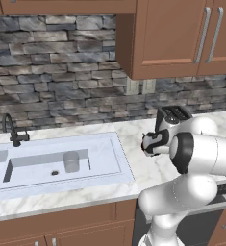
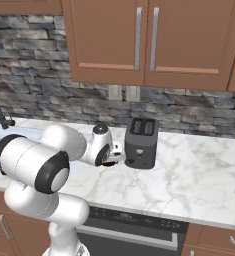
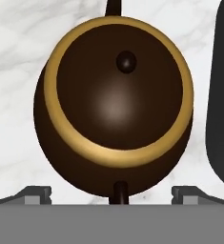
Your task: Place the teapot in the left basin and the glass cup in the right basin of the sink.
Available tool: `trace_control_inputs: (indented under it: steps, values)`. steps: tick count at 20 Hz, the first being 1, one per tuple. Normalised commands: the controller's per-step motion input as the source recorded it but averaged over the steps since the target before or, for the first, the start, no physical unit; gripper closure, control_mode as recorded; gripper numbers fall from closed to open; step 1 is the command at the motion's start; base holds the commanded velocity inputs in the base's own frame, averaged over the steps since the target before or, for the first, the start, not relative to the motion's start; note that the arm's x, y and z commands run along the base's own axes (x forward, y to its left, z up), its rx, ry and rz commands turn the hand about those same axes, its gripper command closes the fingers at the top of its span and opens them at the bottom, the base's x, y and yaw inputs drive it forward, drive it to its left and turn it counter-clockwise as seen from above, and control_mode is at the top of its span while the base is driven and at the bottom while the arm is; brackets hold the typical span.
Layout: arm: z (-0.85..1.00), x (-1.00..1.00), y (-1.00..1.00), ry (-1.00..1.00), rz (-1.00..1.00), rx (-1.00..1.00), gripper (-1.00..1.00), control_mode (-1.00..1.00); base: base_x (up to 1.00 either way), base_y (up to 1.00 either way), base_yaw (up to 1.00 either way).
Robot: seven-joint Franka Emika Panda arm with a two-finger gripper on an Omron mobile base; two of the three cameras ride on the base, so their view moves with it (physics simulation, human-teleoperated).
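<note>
The white arm (image 1: 191, 158) bends forward over the marble worktop (image 2: 199, 175), its wrist turned down just left of the black toaster (image 2: 141, 142). The hand (image 3: 112, 193) points straight down at the teapot (image 3: 113, 107), its two fingertips (image 3: 35, 194) spread wide on either side of the thin part jutting from the pot's near side, released and gripping nothing. Seen from above, the teapot is a squat dark-brown pot with a golden-tan ring round its lid, a small round knob off centre, and thin dark parts jutting from opposite sides. It stands on the worktop just beside the toaster, whose dark edge shows at the right of the hand view; from the right base camera only a dark sliver of it (image 2: 109, 163) shows under the wrist. Further left, the pale sink (image 1: 109, 158) holds the cup (image 1: 71, 161), upright in the right basin (image 1: 32, 166) near the drain hole (image 1: 55, 172), with the dark faucet (image 1: 12, 130) behind.
</note>
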Motion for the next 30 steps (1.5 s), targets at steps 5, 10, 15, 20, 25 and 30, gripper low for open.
trace_control_inputs:
  steps: [5,10,15,20,25,30]
  values:
    - [0.00,0.04,-0.01,0.00,0.00,0.00,-1.00,-1.00,0.00,0.00,0.00]
    - [0.00,0.00,-0.07,0.00,0.00,0.00,-1.00,-1.00,0.00,0.00,0.00]
    - [0.00,-0.03,-0.07,0.00,0.00,0.00,-1.00,-1.00,0.00,0.00,0.00]
    - [0.00,0.00,-0.02,0.00,0.00,0.00,-1.00,-1.00,0.00,0.00,0.00]
    - [0.00,0.00,0.00,0.00,0.00,0.00,-1.00,-1.00,0.00,0.00,0.00]
    - [0.00,0.00,0.00,0.00,0.00,0.00,1.00,-1.00,0.00,0.00,0.00]
